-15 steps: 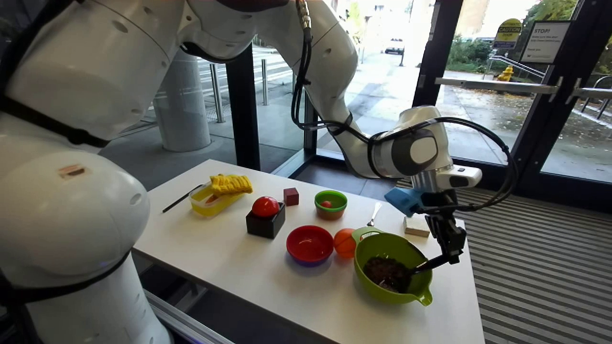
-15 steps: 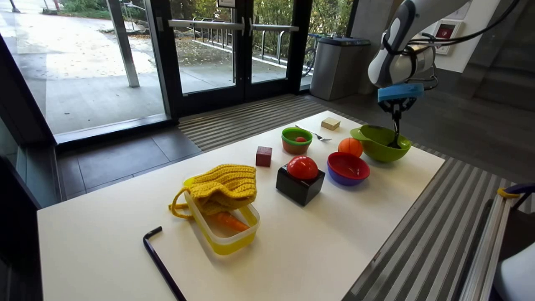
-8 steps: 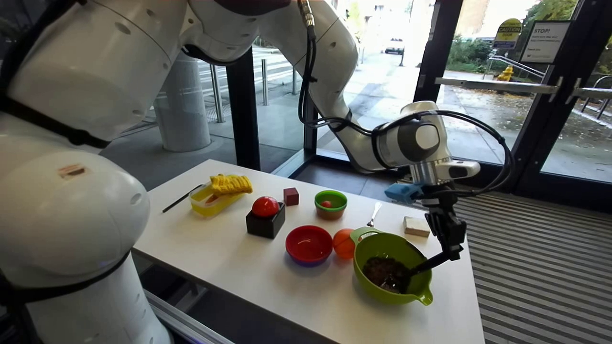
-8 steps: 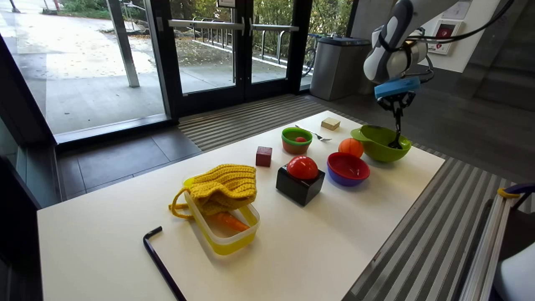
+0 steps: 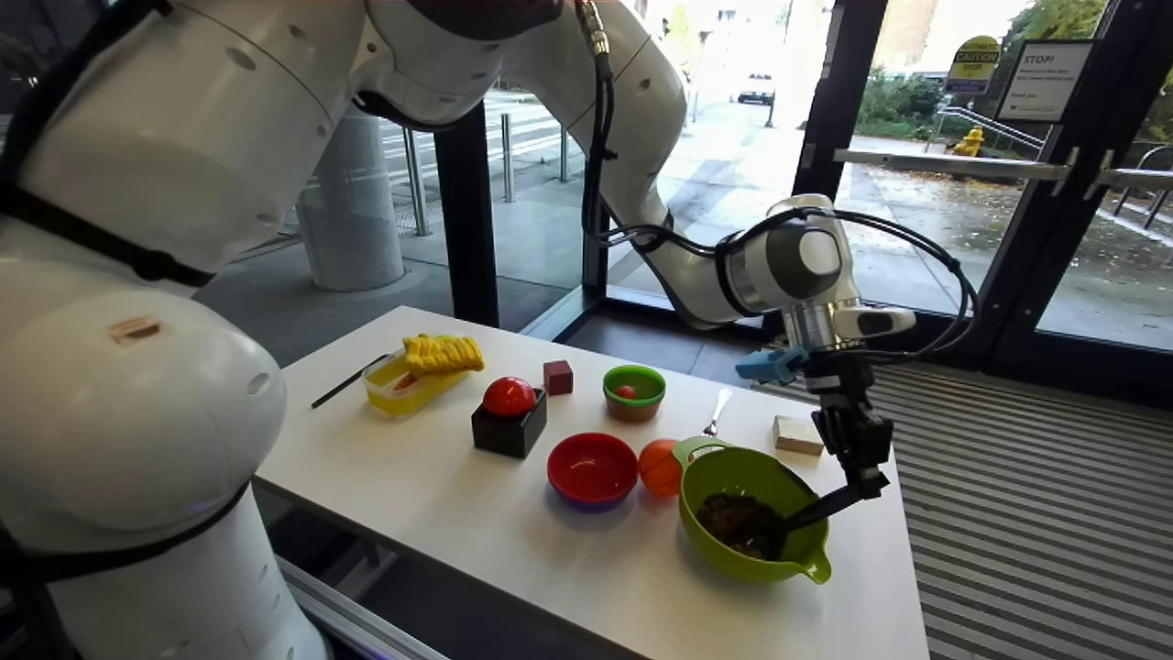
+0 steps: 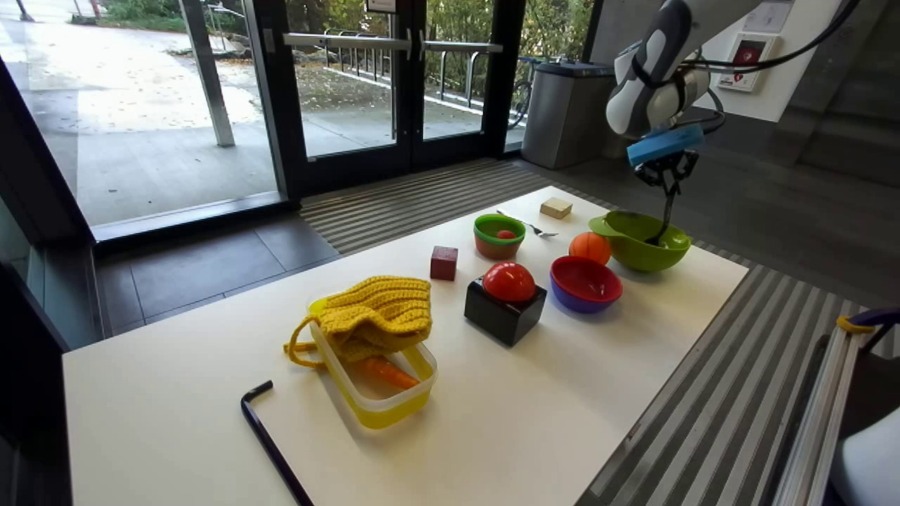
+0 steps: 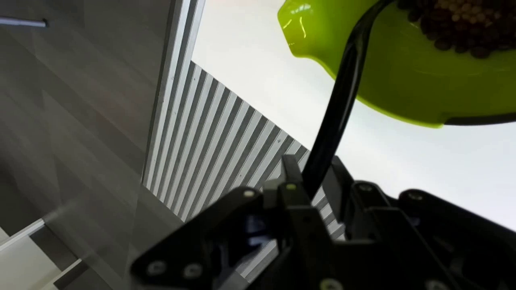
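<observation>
Your worktop (image 6: 492,422) carries everything here, the things spread along it, presumably so that each can be reached singly. At one end the green bowl (image 5: 761,472) stands upright, with a spout on one side and a loop handle opposite; its steep wall probably serves to contain loose contents. Your gripper (image 7: 316,177) sits above and outside that rim, almost closed, with just a handle's thickness between its jaws: you have hold of the black utensil (image 7: 344,92) by its upper part. The utensil slants over the rim, its lower end down inside the green bowl. Such a high, tilted hold likely lets it reach the bottom with the jaws outside; whether the shaft touches the rim, you cannot tell from these views.

Well apart from it lies the yellow container (image 6: 394,416), with a knitted piece (image 6: 380,313) draped over one end, perhaps too bulky to fit in, and a carrot (image 6: 392,372) inside. The black box (image 6: 503,318) bears a red dome (image 6: 509,281), its flat base seemingly there for steadiness. A red bowl (image 6: 587,277) appears nested in a purple bowl (image 6: 583,303), a likely space saver. The orange ball (image 6: 589,247) rests between these and the green bowl, which may check its rolling. Your dark red cube (image 6: 444,262) sits flat on one face. Smallest are what look like dark beans (image 7: 443,28) and pale beans (image 7: 469,12), pooled low in the green bowl, just beside the utensil.
</observation>
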Controlling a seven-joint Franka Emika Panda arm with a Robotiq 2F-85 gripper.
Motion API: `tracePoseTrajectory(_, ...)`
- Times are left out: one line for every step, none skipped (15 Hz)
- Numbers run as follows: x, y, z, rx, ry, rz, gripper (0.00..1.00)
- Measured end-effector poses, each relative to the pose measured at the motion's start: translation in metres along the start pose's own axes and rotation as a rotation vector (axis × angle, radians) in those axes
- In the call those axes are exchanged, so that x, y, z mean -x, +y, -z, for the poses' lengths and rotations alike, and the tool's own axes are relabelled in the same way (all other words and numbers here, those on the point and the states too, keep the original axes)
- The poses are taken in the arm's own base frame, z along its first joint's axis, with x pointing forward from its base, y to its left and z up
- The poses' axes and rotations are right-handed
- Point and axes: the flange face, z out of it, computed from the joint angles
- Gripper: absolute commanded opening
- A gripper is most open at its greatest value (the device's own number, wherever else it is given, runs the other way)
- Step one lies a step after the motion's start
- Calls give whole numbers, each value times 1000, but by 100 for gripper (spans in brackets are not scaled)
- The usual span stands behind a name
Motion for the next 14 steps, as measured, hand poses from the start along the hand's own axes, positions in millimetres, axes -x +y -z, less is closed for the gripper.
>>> tracePoseTrajectory(0,-1,0,8,-3,4,6)
tracePoseTrajectory(-1,-1,0,17,-7,8,6)
tracePoseTrajectory(-1,-2,0,27,-11,13,6)
tracePoseTrajectory(-1,-3,-1,39,-16,20,6)
tracePoseTrajectory(-1,-5,0,51,-23,27,6)
tracePoseTrajectory(-2,-6,0,67,-29,36,6)
tracePoseTrajectory(-1,-9,1,83,-35,47,6)
tracePoseTrajectory(-1,-12,1,99,-43,58,6)
tracePoseTrajectory(0,-15,3,115,-50,70,6)
tracePoseTrajectory(0,-19,4,128,-55,81,6)
tracePoseTrajectory(0,-23,6,140,-58,91,6)
tracePoseTrajectory(0,-26,7,151,-59,100,48)
tracePoseTrajectory(0,-30,8,162,-58,109,36)
tracePoseTrajectory(-1,-32,8,170,-56,115,10)
